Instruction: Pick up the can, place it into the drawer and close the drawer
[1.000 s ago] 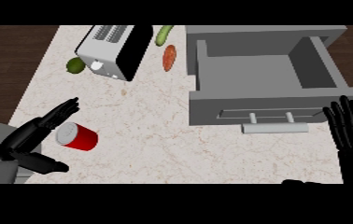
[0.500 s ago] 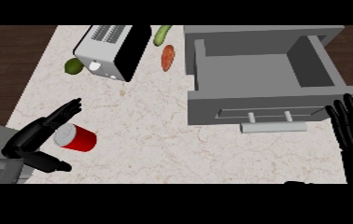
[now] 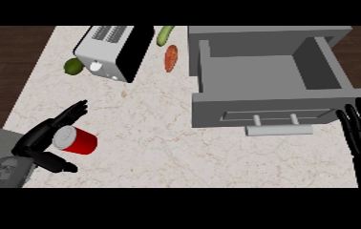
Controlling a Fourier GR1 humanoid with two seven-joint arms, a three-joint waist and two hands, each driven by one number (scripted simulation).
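As the counter (image 3: 162, 151) is read from its left edge, the left hand (image 3: 38, 140) is met first, with the can (image 3: 81, 142) standing upright beside it, silver end turned upward. Compared with a second ago, the hand has been brought in closer: the gap that was then visible between palm and can is now closed or nearly so, while the can itself has hardly shifted. The fingers (image 3: 72, 112) are held straight above the can and the thumb (image 3: 56, 163) is spread below it, so the can is bracketed but not yet clasped. The grasp is therefore judged to be about to be made, with lifting and carrying not yet begun.

Further back, a small green fruit (image 3: 72, 67) and a toaster (image 3: 112, 51) are seen, then a cucumber (image 3: 165, 35) and a carrot (image 3: 171, 57) just beside the drawer's left side. None of these has been disturbed.

Toward the right, the drawer (image 3: 218, 113) is found pulled fully open and nothing can be seen in it, its handle (image 3: 278, 129) facing the robot. A long carry across bare counter is thus required before the can is lowered inside.

At the right edge, the right hand (image 3: 350, 128) is rested with fingers straight and upward, near the handle but apart from it, almost unmoved; it appears well placed for pushing the drawer shut later.
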